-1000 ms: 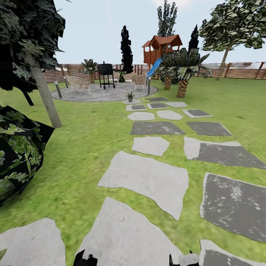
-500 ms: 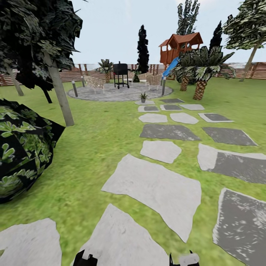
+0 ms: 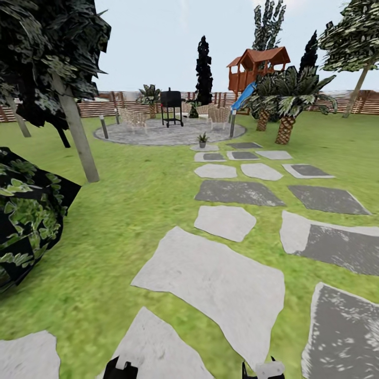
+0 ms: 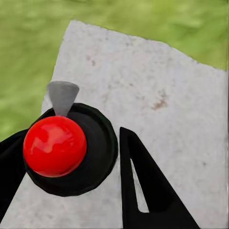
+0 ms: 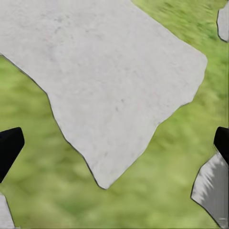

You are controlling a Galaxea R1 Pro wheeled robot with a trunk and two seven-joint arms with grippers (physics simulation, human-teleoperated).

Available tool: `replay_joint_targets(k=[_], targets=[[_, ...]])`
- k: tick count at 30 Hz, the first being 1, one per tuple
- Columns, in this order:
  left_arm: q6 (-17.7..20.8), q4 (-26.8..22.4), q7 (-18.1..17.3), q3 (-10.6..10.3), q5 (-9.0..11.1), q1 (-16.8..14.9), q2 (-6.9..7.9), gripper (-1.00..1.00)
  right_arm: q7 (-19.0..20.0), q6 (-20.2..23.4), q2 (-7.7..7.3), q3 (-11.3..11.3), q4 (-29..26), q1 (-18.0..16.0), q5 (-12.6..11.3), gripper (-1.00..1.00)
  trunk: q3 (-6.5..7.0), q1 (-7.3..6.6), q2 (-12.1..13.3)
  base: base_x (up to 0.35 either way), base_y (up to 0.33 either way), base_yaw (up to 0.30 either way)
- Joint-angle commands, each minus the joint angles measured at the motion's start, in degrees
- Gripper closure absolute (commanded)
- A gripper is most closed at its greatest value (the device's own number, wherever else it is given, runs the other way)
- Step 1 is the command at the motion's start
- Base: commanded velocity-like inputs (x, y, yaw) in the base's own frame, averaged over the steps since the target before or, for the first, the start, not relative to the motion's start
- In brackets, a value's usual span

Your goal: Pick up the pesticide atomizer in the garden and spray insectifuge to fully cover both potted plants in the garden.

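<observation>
While one potted plant (image 3: 202, 139) stands far ahead beyond both grippers, the right gripper (image 5: 114, 143) spreads wide over one stepping stone (image 5: 109, 86); I cannot tell the left gripper's (image 4: 71, 162) spread.

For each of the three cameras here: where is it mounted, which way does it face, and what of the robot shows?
Head view: on the head, facing forward and down across the lawn toward the patio; both tool tops at the bottom edge.
Left wrist view: near the left tool, looking down at a stepping stone; dark fingers, red ball.
Right wrist view: near the right tool, looking down; finger tips at the edges.
Shared: all show pale stone and grass.
</observation>
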Motion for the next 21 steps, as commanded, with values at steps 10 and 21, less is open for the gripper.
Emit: replay_joint_targets(k=[10, 21], targets=[[-1.7, -0.8, 0.1, -1.1, 1.0, 0.0, -0.09, 1.0, -0.3, -0.1, 0.01, -0.5, 0.1, 0.0, 0.6, -1.0, -0.05, 0.02, 0.0, 0.325, -0.12, 0.0], [-2.6, -1.0, -0.1, -1.2, 0.6, 0.0, -0.45, 1.0, -0.3, -0.1, 0.02, -0.5, 0.1, 0.0, 0.6, -1.0, -0.05, 0.02, 0.0, 0.33, -0.112, 0.0]])
